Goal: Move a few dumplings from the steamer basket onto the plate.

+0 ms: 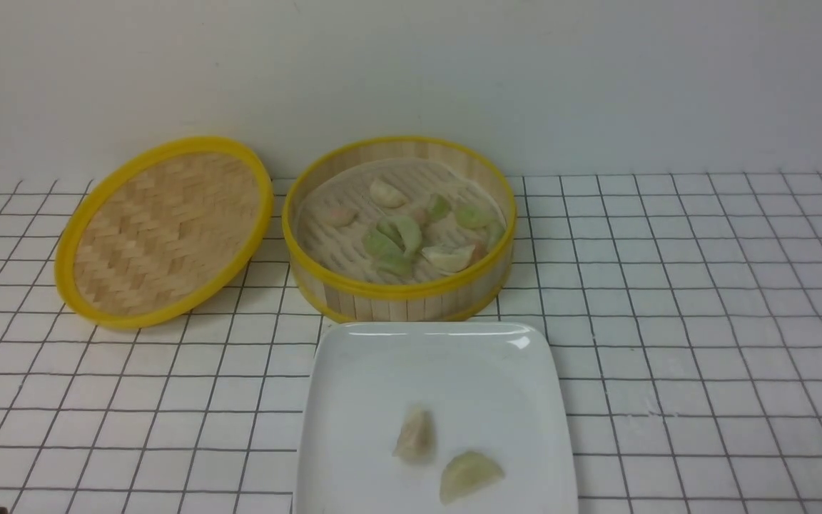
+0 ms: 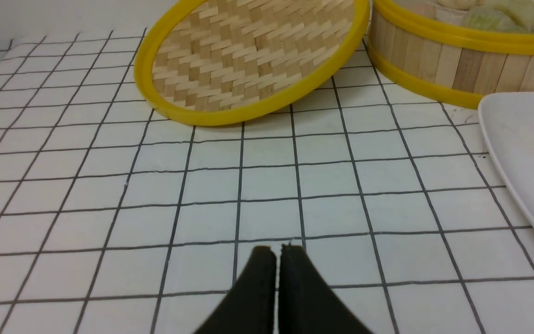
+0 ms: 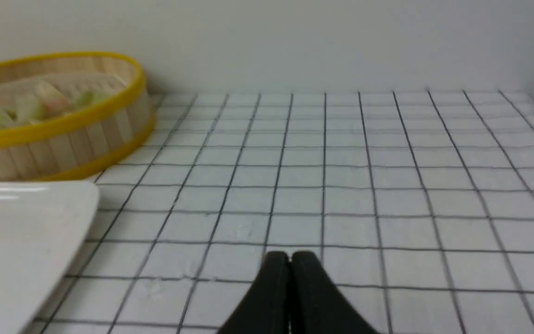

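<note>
The steamer basket [image 1: 397, 289] stands at the back middle with several green and beige dumplings [image 1: 400, 239] inside. The white square plate [image 1: 368, 364] lies in front of it and holds two dumplings: a beige one [image 1: 414, 435] and a pale green one [image 1: 469, 474]. My left gripper [image 2: 276, 250] is shut and empty, low over the tiled table left of the plate [image 2: 526, 153]. My right gripper [image 3: 290, 256] is shut and empty over the table right of the plate [image 3: 21, 232]. Neither gripper shows in the front view. The basket also shows in the left wrist view [image 2: 452, 69] and the right wrist view [image 3: 63, 144].
The flat woven bamboo lid [image 1: 165, 228] with a yellow rim lies tilted to the left of the basket, leaning on the wall; it also shows in the left wrist view [image 2: 248, 60]. A white wall rises behind. Gridded white tabletop [image 1: 703, 321] stretches to the right.
</note>
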Robot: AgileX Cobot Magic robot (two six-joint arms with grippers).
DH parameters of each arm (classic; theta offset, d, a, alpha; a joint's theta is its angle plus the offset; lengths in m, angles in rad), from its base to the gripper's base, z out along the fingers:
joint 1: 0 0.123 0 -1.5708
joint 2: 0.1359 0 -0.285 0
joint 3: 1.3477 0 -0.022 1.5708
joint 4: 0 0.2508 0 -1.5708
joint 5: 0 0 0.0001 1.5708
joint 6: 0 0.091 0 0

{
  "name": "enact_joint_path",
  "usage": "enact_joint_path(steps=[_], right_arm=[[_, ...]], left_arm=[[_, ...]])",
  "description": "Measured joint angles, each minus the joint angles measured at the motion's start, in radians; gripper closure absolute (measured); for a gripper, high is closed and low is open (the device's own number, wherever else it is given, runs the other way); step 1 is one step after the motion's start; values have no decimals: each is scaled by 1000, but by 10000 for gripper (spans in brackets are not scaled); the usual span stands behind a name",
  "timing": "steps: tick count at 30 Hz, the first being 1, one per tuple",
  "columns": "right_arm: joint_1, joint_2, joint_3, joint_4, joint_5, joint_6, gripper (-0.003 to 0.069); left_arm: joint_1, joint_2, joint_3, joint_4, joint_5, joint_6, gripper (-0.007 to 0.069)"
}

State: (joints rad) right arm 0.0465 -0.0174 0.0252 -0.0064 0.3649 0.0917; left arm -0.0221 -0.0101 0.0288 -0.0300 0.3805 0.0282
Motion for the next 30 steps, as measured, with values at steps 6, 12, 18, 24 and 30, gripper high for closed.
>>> enact_joint_path(steps=[6, 12, 18, 24, 30], right_arm=[[-38, 1, 0, 0, 6, 4, 669], [-38, 1, 0, 0, 6, 12, 669], [-38, 1, 0, 0, 6, 12, 669], [-38, 1, 0, 0, 6, 12, 669], [-38, 1, 0, 0, 6, 12, 669]], left_arm=[[0, 0, 0, 0, 0, 0, 631], [0, 0, 0, 0, 0, 0, 631], [0, 0, 0, 0, 0, 0, 631], [0, 0, 0, 0, 0, 0, 631], [0, 0, 0, 0, 0, 0, 631]])
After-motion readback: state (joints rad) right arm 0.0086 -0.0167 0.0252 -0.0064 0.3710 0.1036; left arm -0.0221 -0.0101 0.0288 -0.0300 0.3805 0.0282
